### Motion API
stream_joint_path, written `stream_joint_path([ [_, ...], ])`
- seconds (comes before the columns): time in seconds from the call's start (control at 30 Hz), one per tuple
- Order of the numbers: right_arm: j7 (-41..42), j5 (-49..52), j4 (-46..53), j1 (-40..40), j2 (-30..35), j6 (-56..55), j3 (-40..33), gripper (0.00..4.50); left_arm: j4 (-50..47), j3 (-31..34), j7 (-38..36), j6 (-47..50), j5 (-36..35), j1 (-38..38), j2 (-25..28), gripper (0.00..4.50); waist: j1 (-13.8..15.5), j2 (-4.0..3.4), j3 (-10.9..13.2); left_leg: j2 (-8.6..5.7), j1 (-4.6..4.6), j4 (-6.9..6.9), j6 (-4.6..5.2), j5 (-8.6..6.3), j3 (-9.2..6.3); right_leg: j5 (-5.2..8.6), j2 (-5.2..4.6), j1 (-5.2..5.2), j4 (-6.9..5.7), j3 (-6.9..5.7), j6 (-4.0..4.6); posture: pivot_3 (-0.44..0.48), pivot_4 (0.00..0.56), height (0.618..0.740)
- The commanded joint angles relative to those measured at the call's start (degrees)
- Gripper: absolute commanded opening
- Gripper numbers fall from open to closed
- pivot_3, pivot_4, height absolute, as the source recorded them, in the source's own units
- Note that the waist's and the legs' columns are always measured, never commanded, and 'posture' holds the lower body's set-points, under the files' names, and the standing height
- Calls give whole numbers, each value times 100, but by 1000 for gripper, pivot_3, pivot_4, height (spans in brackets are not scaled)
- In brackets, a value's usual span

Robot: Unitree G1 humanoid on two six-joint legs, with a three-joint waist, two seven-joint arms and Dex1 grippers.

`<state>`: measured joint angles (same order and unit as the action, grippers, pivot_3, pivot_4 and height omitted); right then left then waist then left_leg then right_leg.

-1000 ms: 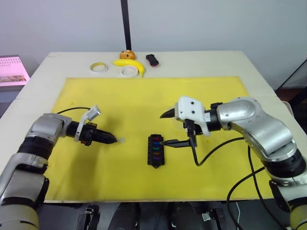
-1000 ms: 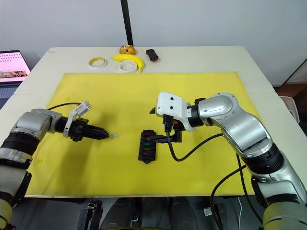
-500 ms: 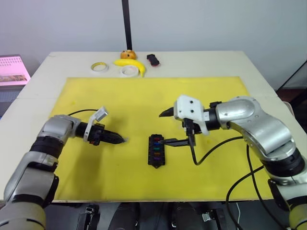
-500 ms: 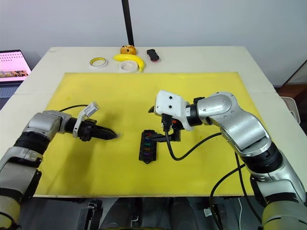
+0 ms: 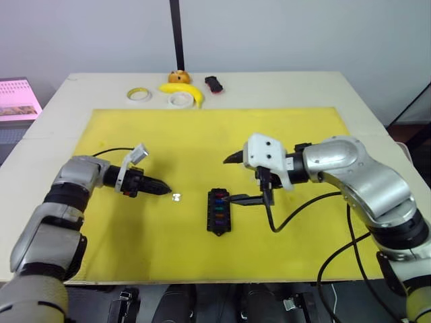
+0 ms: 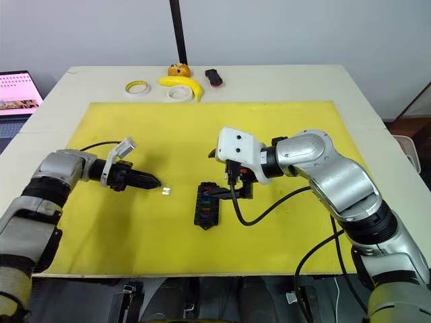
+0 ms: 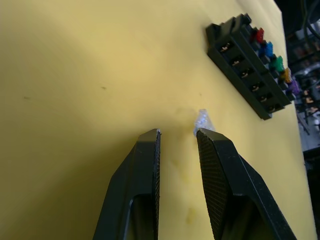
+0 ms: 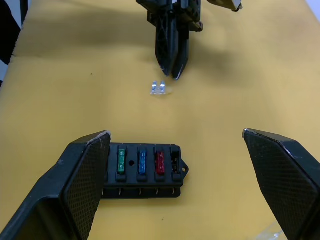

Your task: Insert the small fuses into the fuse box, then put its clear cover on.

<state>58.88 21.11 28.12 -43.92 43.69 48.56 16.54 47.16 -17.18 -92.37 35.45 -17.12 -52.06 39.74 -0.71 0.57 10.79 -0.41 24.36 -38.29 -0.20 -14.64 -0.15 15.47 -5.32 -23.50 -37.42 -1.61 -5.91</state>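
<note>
The black fuse box [image 5: 219,210] lies on the yellow mat, with red, blue, green, orange and purple small fuses [image 7: 270,57] seated in its slots. One clear fuse [image 5: 176,197] lies loose on the mat to its left. My left gripper [image 5: 165,191] points at that fuse, open by a narrow gap with nothing between the fingers [image 7: 150,165]. My right gripper [image 5: 232,180] stands wide open beside the box, its lower fingertip near the box's right edge. A pale translucent edge [image 8: 270,231] shows under my right wrist; I cannot tell whether it is the clear cover.
Two tape rolls [image 5: 139,94], a banana [image 5: 183,90], an orange object [image 5: 178,77] and a small black-red object [image 5: 213,83] sit at the table's far edge. A laptop [image 5: 17,97] stands at the far left. A black cable [image 5: 296,208] hangs from my right wrist.
My left gripper has shifted slightly near the clear fuse, which lies on the mat. The right arm has stayed put.
</note>
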Motion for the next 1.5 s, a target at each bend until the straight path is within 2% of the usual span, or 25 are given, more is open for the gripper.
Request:
stream_joint_path([
  [0.03, -25, 25, 182, -132, -3, -41, -50, 4500, -116, -15, -13, -14, -105, -98, -110, 1239, 8, 0, 0, 0, 1, 0, 0, 0, 0, 0, 0, 0, 1, 0, 0, 0, 150, 740],
  [0.3, -74, 35, 307, -87, 54, 58, -78, 4500, -516, -448, -13, -66, -392, 171, -81, 1239, 3, 0, 0, 0, 1, 0, 0, 0, -1, 0, -1, 0, 1, 0, 0, 0, 150, 740],
  [0.5, -130, 28, 354, -51, 43, 115, -68, 4500, -849, -661, -13, -62, -640, 356, 158, 1239, -8, 0, 0, 0, 1, 0, 0, 0, -1, 0, -1, -1, 1, 1, 0, 0, 150, 740],
  [0.8, -164, -42, 298, -79, -3, 19, 37, 4500, -660, -670, -13, -232, -534, 401, 242, 1239, -20, 0, 0, 1, 0, 0, 0, 0, -1, 0, 0, -1, 0, 1, 0, 0, 150, 740],
  [0.93, -174, -43, 293, -79, -24, -17, 72, 4500, -573, -620, -13, -310, -447, 395, 198, 44, -21, 0, 0, 2, 0, 0, 0, 0, 0, 0, 1, -2, 0, 2, 0, 0, 150, 740],
  [1.33, -185, -90, 270, -43, -30, -90, 118, 4500, -743, -392, -13, -287, -472, 483, 342, 44, -29, 0, 0, 2, -2, 0, 0, 0, 0, 0, 1, -2, -3, 2, 0, 0, 150, 740],
  [1.5, -205, -18, 288, -20, -62, -23, 81, 4500, -1367, 213, -4, 289, -780, 635, 531, 44, -28, 0, 0, 4, -1, 0, 0, 0, 0, 0, 3, -3, -4, 3, 0, 0, 150, 740],
])
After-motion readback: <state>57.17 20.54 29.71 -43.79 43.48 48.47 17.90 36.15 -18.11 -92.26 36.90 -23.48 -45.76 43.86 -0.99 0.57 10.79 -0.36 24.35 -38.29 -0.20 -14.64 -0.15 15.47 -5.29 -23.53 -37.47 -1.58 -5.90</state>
